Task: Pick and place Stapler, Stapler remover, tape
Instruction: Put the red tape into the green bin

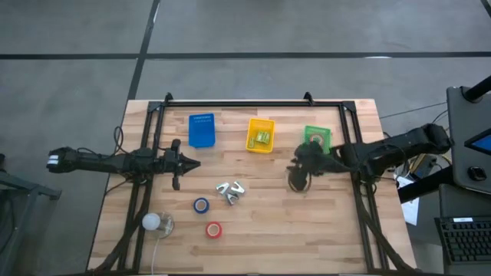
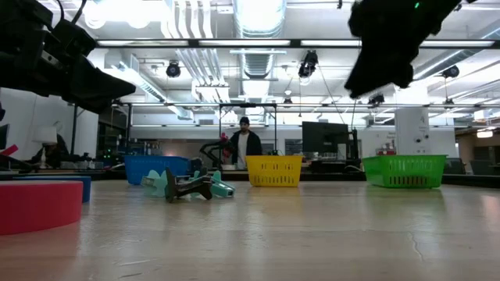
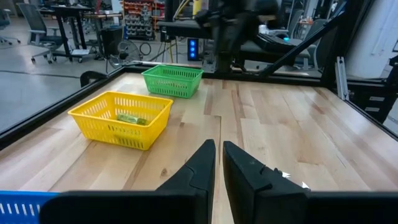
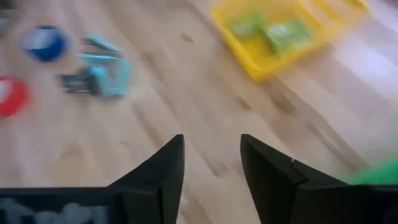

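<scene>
The blue tape roll and the red tape roll lay flat on the bare wood near the front of the table, with the pale teal stapler removers heaped just beside the blue roll, toward the bins. Behind them stood the blue bin, the yellow bin holding small green items, and the green bin. The right pincer hung empty above the wood between the green bin and the heap, its jaws spread apart. The left pincer waited over the left side of the table near the blue bin, jaws nearly together and holding nothing. The removers lay tangled, so a grasp could drag two at once or slip off a handle; the rolls, lying flat, could skid away under a jaw. The right wrist view was smeared, so the heap's count and lie were hard to read. No stapler could be made out, and the green bin's contents were partly hidden by the right arm. A white ball-like thing sat near the front left corner.
</scene>
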Robot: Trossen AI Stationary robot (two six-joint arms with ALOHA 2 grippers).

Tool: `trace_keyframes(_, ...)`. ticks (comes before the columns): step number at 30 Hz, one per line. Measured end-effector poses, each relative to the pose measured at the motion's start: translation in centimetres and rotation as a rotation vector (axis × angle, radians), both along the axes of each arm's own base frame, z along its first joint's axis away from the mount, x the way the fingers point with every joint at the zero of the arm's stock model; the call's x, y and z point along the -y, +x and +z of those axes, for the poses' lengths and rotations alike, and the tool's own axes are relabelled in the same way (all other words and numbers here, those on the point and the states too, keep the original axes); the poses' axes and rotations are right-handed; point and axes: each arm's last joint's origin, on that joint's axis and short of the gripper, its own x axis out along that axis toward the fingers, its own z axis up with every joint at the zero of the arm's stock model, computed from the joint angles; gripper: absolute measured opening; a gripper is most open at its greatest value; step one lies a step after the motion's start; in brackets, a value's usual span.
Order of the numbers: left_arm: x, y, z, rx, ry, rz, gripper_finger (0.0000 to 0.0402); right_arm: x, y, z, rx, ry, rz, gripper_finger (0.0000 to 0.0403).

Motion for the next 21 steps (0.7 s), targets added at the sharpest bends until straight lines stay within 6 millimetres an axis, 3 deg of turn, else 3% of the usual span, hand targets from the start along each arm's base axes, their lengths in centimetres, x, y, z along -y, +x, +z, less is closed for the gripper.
trace_keyframes(7, 0.0, 0.0, 0.0, 0.001, 0.016, 0.001, 0.0035, -3.5, 0.8, 0.4, 0.116, -0.081, 0.209, 0.0075)
trace_keyframes(11, -0.1, 0.0, 0.3, 0.031, 0.048, 0.035, 0.0035, -4.7, 0.8, -0.7, 0.070, -0.099, 0.263, 0.0019)
trace_keyframes(15, -0.1, 0.0, 0.3, 0.029, 0.033, 0.037, 0.0035, -5.3, 1.3, -1.7, 0.045, -0.129, 0.306, 0.0013)
trace_keyframes(21, -0.2, 0.1, 1.9, 0.241, -0.385, 0.070, 0.0035, -5.8, 2.3, -3.1, 0.010, -0.179, 0.353, 0.0013)
